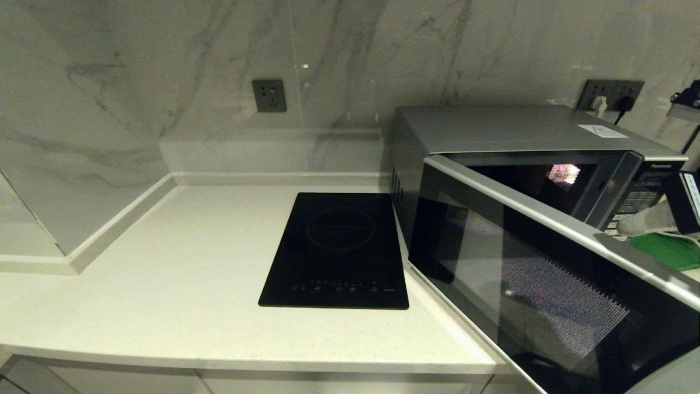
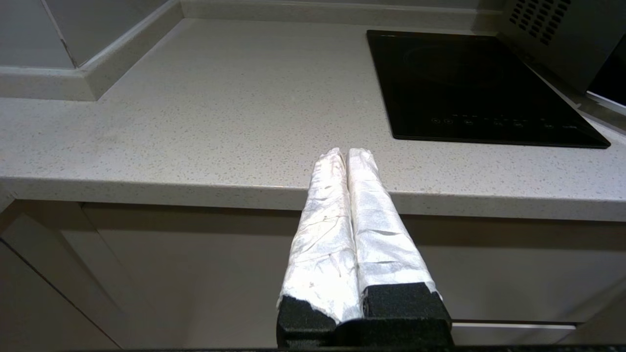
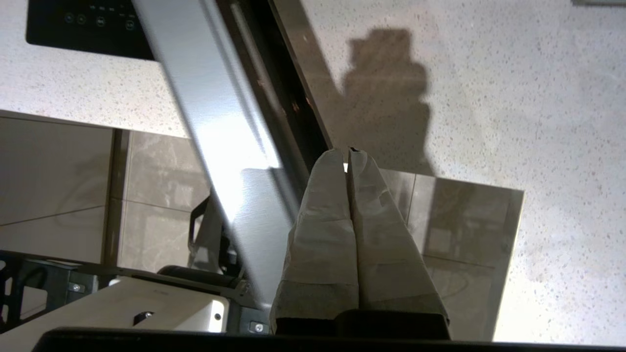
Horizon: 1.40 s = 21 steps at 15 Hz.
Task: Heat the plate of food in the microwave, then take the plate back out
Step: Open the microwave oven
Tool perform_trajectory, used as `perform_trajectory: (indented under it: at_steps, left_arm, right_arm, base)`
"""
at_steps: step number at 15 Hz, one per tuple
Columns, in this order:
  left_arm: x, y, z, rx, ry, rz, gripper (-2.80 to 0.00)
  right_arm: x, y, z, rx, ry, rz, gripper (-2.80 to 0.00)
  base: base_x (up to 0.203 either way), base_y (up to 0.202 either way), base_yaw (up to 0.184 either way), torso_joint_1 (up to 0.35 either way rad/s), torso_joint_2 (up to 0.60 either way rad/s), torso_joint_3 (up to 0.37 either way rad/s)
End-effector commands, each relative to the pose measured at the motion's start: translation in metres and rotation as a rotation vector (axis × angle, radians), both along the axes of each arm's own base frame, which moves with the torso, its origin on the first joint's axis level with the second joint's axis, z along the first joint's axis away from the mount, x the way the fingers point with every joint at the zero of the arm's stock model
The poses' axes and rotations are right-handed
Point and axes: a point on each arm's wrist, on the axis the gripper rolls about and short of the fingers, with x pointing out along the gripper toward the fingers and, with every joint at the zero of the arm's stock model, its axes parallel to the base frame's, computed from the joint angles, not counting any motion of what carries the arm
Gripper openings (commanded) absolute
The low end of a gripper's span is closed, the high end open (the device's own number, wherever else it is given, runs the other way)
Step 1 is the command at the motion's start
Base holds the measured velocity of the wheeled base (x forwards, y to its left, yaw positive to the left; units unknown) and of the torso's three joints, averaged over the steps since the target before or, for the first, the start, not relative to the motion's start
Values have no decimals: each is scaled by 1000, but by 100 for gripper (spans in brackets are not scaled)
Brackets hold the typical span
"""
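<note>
The silver microwave (image 1: pixel 492 128) stands at the right of the counter with its dark glass door (image 1: pixel 547 284) swung wide open toward me. The plate of food is hidden or out of view; the cavity shows only a dim coloured glint. My right gripper (image 1: pixel 623 225) hovers by the button panel, just past the door's free edge (image 3: pixel 215 122). Its wrapped fingers (image 3: pixel 323 195) are pressed together and hold nothing. I cannot tell whether they touch the door. My left gripper (image 2: pixel 347 152) is parked, shut and empty, just in front of the counter's front edge.
A flat black induction hob (image 1: pixel 339 246) lies left of the microwave. A green tray (image 1: pixel 667 249) sits right of the microwave behind the door. Wall sockets (image 1: pixel 610 94) with plugs are behind it. The pale counter (image 1: pixel 164 284) meets a raised ledge at the left.
</note>
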Motion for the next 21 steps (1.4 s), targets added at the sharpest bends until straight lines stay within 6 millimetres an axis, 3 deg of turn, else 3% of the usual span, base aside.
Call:
perform_trajectory:
  at_steps: [1,6,12,21]
  left_arm:
    - [0,0,0,0,-1,1,-280]
    - [0,0,0,0,-1,1,-280]
    - [0,0,0,-1,-1,1,-280]
    - [0,0,0,-1,-1,1,-280]
  right_arm:
    - [-2,0,-5,-6,23,3,-280]
    - [-7,12,-14,-48,50,109,-280]
    - [-14,42,-17,-67,57,285,-280]
    - [-12,52,-24,-75,86,324,-280]
  base:
    - [0,0,0,0,0,0]
    - [0,0,0,0,0,0]
    - [0,0,0,0,0,0]
    - [0,0,0,0,0,0]
